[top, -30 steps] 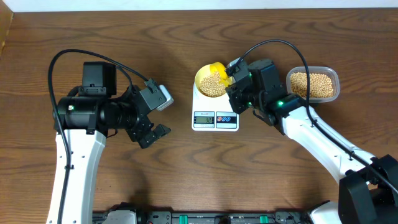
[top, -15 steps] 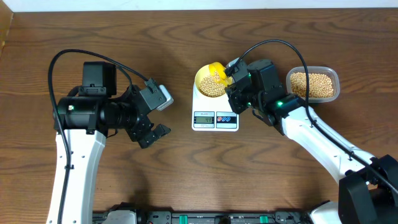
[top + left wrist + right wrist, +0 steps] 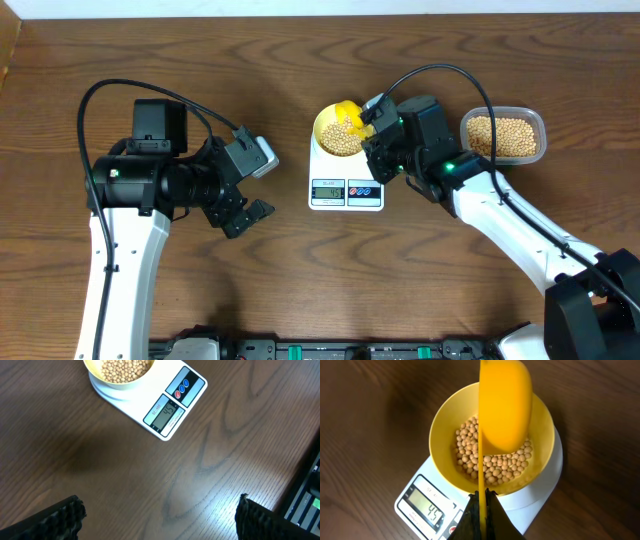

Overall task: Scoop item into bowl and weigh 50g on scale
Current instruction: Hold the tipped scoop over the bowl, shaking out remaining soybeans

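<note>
The pale-yellow bowl [image 3: 341, 132] [image 3: 445, 425] stands on the white scale [image 3: 346, 180] [image 3: 540, 495] [image 3: 150, 397], holding tan beans [image 3: 495, 462] [image 3: 122, 369]. The display [image 3: 426, 505] reads 45. My right gripper [image 3: 481, 497] [image 3: 374, 128] is shut on the thin handle of a yellow measuring spoon [image 3: 504, 405], whose cup is tipped on its side over the bowl. My left gripper [image 3: 160, 515] [image 3: 255, 190] hangs wide open over bare wood left of the scale, with nothing between its fingers.
A clear plastic tub [image 3: 503, 135] full of beans sits at the right, beside my right arm. Dark equipment runs along the table's front edge [image 3: 320, 350].
</note>
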